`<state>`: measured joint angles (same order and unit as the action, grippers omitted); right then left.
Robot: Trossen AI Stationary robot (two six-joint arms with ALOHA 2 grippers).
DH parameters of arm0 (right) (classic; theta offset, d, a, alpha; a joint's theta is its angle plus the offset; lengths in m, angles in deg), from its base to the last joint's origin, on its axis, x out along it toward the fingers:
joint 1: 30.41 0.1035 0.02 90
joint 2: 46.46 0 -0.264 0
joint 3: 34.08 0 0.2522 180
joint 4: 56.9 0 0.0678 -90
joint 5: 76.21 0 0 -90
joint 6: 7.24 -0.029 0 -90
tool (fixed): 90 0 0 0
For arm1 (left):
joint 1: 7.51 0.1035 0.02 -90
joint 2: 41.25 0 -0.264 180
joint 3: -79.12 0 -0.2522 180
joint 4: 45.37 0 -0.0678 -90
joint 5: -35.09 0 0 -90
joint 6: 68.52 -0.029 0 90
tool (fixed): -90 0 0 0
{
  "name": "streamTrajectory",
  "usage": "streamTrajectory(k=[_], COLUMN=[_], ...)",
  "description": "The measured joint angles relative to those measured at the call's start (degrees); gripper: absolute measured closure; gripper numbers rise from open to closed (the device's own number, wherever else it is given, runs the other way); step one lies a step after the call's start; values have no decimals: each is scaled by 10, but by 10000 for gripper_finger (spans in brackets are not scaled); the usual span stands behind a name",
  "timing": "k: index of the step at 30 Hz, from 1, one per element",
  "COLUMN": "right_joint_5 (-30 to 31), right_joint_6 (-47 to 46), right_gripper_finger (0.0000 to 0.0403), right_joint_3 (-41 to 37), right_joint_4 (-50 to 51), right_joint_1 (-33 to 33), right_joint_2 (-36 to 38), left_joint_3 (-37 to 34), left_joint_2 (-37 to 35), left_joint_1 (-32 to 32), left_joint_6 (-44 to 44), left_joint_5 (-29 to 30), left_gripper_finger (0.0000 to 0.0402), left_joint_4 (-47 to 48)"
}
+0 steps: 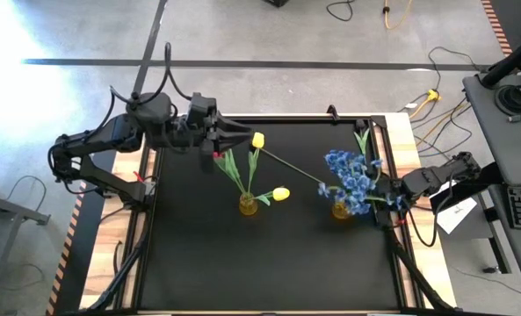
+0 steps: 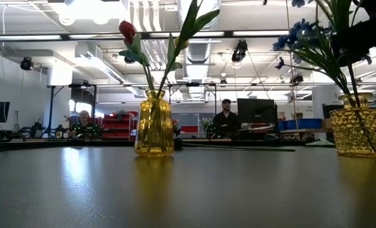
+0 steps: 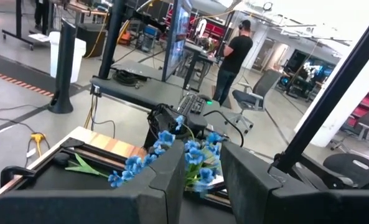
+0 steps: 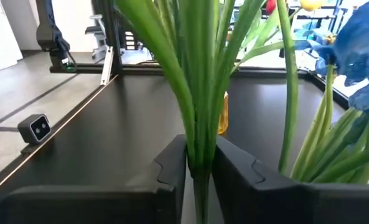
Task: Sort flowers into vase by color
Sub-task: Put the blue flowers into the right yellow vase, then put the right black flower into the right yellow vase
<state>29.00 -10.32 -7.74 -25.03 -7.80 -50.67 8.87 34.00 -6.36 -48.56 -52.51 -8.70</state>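
Blue sprays gripped at the bench's right edge
Right gripper point(image 4: 200, 171) fingers pinch green stems point(image 4: 200, 93) over the right yellow glass vase point(image 1: 341, 211); left gripper point(image 1: 242, 138) fingers narrow near the back edge; front bench point(image 1: 269, 263) open

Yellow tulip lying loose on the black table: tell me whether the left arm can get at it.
Probably yes. The yellow tulip lies flat, its blossom just ahead of the left tool, with nothing between them. The red tulip in the yellow glass vase stands close beside.
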Motion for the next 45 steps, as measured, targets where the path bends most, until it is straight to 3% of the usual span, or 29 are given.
streamTrajectory(k=[10,23,30,38,45], right_joint_5=[14,1,-99,-253,-291], right_joint_6=[-36,-234,-318,-343,-384], right_gripper_finger=[274,185,164,164,172], right_joint_3=[26,162,252,361,489], right_joint_4=[9,200,343,483,491], right_joint_1=[0,0,0,0,0], right_joint_2=[-15,-97,-184,-275,-309], left_joint_3=[0,0,0,0,-1], left_joint_2=[-19,-32,-38,-60,-71], left_joint_1=[0,0,5,6,6], left_joint_6=[-21,-38,-49,-16,18], left_joint_5=[2,30,47,78,83], left_gripper_finger=[310,310,310,310,310], left_joint_4=[19,56,98,225,309])
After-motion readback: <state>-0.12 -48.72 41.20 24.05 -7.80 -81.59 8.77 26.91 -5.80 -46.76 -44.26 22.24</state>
